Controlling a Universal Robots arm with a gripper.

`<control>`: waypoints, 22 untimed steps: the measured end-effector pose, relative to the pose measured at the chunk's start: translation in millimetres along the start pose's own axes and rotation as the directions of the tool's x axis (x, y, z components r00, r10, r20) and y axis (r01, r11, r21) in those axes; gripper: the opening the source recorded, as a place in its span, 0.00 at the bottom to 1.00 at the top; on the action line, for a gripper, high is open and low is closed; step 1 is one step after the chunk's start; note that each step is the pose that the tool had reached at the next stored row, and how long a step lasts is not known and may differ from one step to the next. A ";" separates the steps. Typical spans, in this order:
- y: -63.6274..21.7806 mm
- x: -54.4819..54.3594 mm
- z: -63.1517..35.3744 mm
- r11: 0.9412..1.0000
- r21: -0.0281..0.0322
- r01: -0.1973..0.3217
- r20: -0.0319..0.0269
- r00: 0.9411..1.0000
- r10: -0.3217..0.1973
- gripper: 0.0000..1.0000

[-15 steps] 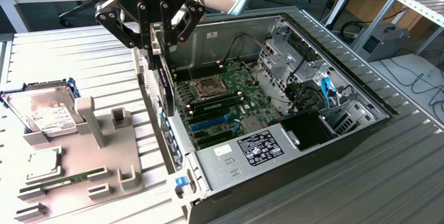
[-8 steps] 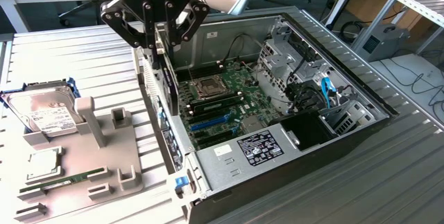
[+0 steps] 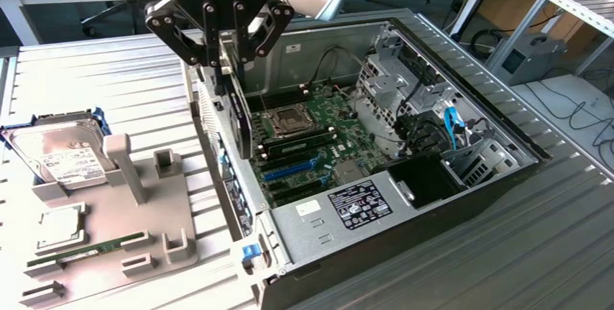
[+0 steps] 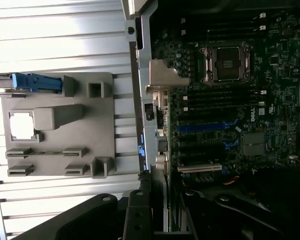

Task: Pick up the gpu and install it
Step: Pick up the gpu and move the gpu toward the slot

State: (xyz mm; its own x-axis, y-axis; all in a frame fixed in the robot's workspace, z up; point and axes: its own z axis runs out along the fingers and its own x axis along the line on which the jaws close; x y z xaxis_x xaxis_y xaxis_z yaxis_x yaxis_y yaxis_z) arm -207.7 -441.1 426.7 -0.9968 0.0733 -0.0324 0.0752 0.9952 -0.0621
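Observation:
My gripper (image 3: 230, 58) hangs over the open computer case (image 3: 499, 173), at the side wall on the exterior view's left. It is shut on the gpu (image 3: 241, 123), a thin black card that hangs on edge from the fingers and reaches down toward the motherboard (image 3: 331, 141). In the wrist view the gpu (image 4: 159, 170) runs edge-on away from the gripper (image 4: 162, 205), along the case wall and beside the blue expansion slot (image 4: 205, 127). I cannot tell whether the card's lower edge touches the board.
A grey parts holder (image 3: 144, 238) lies at the exterior view's left with a hard drive (image 3: 57, 155), a processor chip (image 3: 57, 227) and a RAM stick (image 3: 91, 247). Inside the case are the CPU socket (image 3: 287, 119), a drive cage (image 3: 389, 83) and the power supply (image 3: 360, 206).

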 end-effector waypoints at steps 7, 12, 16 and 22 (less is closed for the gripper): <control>0.2 -2.4 0.1 1.000 0.001 0.000 0.000 1.000 0.000 0.27; 0.4 -4.6 0.2 1.000 0.001 0.000 0.000 1.000 0.000 0.27; 0.5 -6.3 0.3 1.000 0.002 0.000 0.000 1.000 0.000 0.27; 0.7 -8.0 0.5 1.000 0.003 0.000 0.000 1.000 0.000 0.27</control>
State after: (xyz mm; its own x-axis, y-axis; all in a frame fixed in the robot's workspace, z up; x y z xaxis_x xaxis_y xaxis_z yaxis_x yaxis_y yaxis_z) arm -199.7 -441.0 426.4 -0.9968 0.0732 -0.0326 0.0752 0.9951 -0.0650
